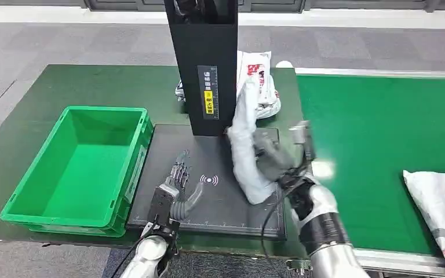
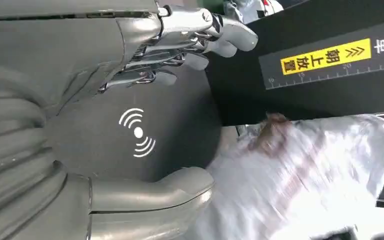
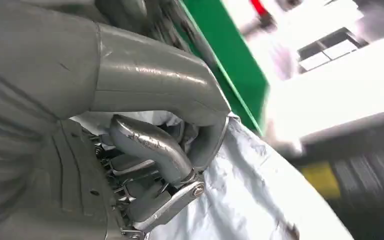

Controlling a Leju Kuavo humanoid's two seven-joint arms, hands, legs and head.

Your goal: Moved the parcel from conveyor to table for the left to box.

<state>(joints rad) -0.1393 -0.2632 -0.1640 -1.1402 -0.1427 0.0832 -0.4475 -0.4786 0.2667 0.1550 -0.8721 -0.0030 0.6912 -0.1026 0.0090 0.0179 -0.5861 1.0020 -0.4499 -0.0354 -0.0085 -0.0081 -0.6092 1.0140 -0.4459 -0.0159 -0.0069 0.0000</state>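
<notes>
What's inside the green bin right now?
Nothing that shows: the green bin has a bare floor. Its near wall hides the strip of floor right behind it. The white parcel is in the right hand.

We are reaching both arms forward from below. Our left hand is lying low, fingers extended and spread apart, holding nothing. Our right hand is clasping the parcel, thumb and fingers curled tight.
</notes>
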